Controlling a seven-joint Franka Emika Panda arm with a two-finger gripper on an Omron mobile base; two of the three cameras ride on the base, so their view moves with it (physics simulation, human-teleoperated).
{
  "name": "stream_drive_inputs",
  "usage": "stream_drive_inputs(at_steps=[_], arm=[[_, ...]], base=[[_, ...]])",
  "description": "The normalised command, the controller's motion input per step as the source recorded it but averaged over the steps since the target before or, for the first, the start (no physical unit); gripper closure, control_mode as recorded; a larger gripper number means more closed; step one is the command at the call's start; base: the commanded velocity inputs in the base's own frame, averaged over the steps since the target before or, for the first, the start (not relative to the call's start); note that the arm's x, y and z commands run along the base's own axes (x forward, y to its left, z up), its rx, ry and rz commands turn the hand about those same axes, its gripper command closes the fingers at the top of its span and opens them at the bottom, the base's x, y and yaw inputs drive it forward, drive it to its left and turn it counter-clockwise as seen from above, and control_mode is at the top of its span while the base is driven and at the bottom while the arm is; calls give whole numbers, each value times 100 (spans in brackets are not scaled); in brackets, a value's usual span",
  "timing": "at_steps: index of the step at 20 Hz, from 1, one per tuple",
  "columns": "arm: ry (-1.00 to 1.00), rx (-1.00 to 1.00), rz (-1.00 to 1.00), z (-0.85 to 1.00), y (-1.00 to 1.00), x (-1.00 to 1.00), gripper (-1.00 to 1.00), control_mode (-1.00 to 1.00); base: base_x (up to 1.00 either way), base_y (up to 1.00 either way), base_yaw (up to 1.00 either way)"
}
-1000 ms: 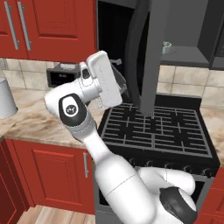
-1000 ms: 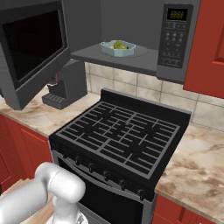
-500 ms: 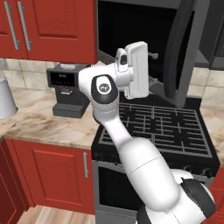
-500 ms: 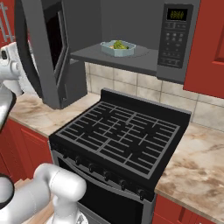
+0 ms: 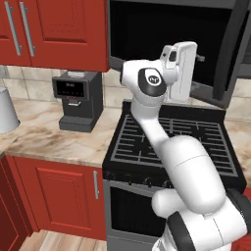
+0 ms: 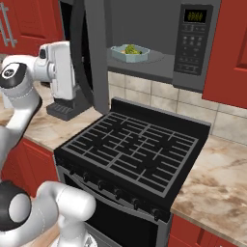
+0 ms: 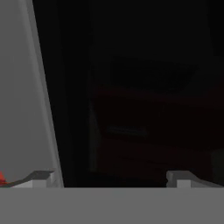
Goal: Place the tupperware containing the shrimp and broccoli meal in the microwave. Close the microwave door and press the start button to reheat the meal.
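- Tupperware (image 6: 130, 53) with the shrimp and broccoli meal (image 6: 130, 48) sits inside the microwave (image 6: 144, 41), at about two to three o'clock from the hand in the right base view.
- Microwave door (image 6: 90, 53) stands half-swung, upright, just beyond the end effector (image 7: 111, 177).
- End effector's jaws are wide apart, holding nothing, pressed close to the door's dark glass.
- Judged next: push the door toward three o'clock to shut it.

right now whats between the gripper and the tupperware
The microwave door, swung partway shut, stands between the open gripper and the tupperware inside the microwave, clearest in the right base view.
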Motion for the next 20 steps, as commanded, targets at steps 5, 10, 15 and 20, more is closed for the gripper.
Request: stream_drive_inputs(at_steps=[5, 10, 15, 20], arm=[[5, 12, 12, 0, -32, 73, -100, -100], [-1, 7, 37, -7, -37, 67, -100, -100], [-3, 6, 46, -16, -53, 60, -100, -100], [0, 2, 45, -26, -44, 83, -100, -100]], base=[[0, 0, 0], [0, 0, 0], [0, 0, 0], [0, 0, 0]])
